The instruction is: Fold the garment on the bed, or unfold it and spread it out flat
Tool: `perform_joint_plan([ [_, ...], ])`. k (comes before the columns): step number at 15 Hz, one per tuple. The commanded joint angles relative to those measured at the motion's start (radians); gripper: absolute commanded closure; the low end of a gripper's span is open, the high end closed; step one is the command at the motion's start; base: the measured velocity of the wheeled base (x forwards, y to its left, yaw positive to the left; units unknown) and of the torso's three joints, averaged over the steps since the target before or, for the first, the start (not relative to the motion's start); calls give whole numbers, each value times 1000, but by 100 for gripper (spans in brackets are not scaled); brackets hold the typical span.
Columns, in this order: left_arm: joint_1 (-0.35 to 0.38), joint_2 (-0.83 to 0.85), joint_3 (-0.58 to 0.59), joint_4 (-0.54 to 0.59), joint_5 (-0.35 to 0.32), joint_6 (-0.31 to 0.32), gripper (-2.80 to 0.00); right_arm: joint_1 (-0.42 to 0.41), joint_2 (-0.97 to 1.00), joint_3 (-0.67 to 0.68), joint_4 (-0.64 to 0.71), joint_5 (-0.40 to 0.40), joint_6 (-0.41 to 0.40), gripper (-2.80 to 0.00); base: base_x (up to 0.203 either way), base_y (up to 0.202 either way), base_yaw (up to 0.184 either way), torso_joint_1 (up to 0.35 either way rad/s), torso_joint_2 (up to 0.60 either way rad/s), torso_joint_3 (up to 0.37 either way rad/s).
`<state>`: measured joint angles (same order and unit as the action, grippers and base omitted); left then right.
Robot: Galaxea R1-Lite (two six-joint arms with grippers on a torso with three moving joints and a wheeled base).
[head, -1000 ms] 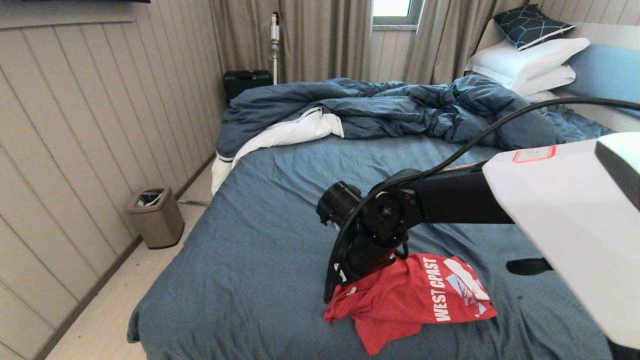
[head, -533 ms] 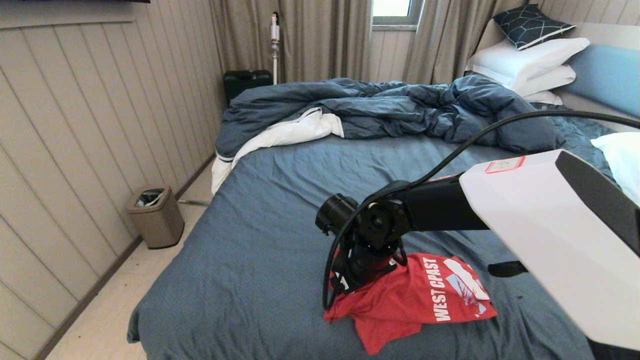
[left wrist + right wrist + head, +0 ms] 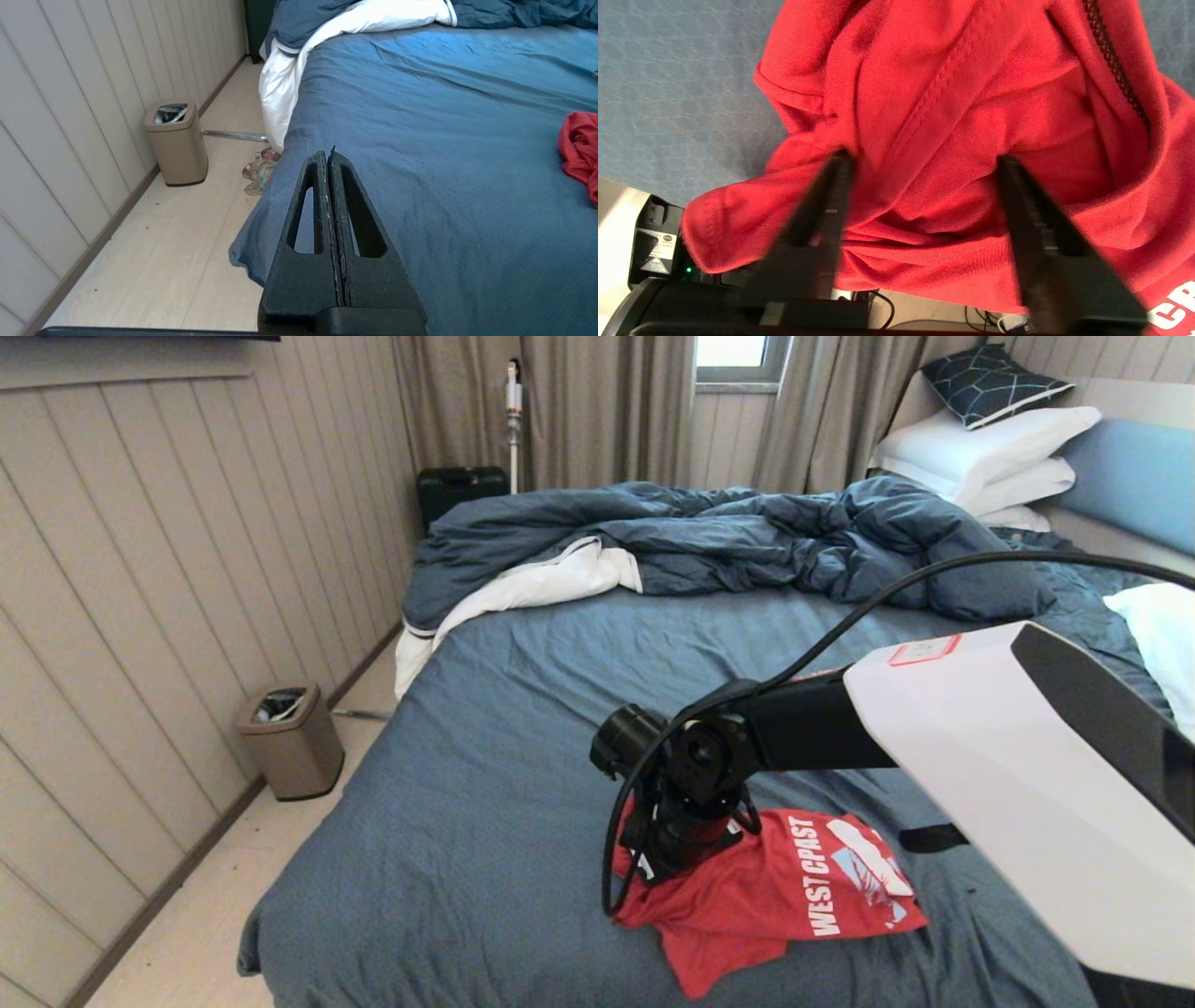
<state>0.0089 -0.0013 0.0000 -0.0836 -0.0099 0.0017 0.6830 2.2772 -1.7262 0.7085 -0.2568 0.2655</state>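
Observation:
The red T-shirt [image 3: 784,887] lies crumpled near the front edge of the bed [image 3: 523,728], its white "WEST COAST" lettering facing up. My right arm reaches down onto the shirt's left part, and its wrist hides the fingers in the head view. In the right wrist view my right gripper [image 3: 924,159] is open, its fingers set wide apart and pressed into bunched red fabric [image 3: 952,93] that fills the gap. My left gripper [image 3: 327,156] is shut on nothing and is held level, short of the bed's left front corner, well left of the shirt [image 3: 579,144].
A rumpled dark blue duvet [image 3: 728,537] with white lining lies across the far half of the bed, with white pillows [image 3: 990,448] at the back right. A beige bin [image 3: 291,739] stands on the floor to the left, by the panelled wall.
My right arm has shifted a little left and down over the shirt's left edge. That edge has bunched slightly under the wrist.

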Motion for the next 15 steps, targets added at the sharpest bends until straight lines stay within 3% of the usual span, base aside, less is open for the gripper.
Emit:
perform_joint_plan([
  [1, 0, 1, 0, -1, 1, 0, 0, 0, -12, 6, 6, -1, 1, 0, 0, 0, 0, 0, 0, 0],
  [15, 0, 1, 0, -1, 1, 0, 0, -34, -144, 81, 5, -17, 0, 0, 0, 0, 0, 0, 0, 0],
])
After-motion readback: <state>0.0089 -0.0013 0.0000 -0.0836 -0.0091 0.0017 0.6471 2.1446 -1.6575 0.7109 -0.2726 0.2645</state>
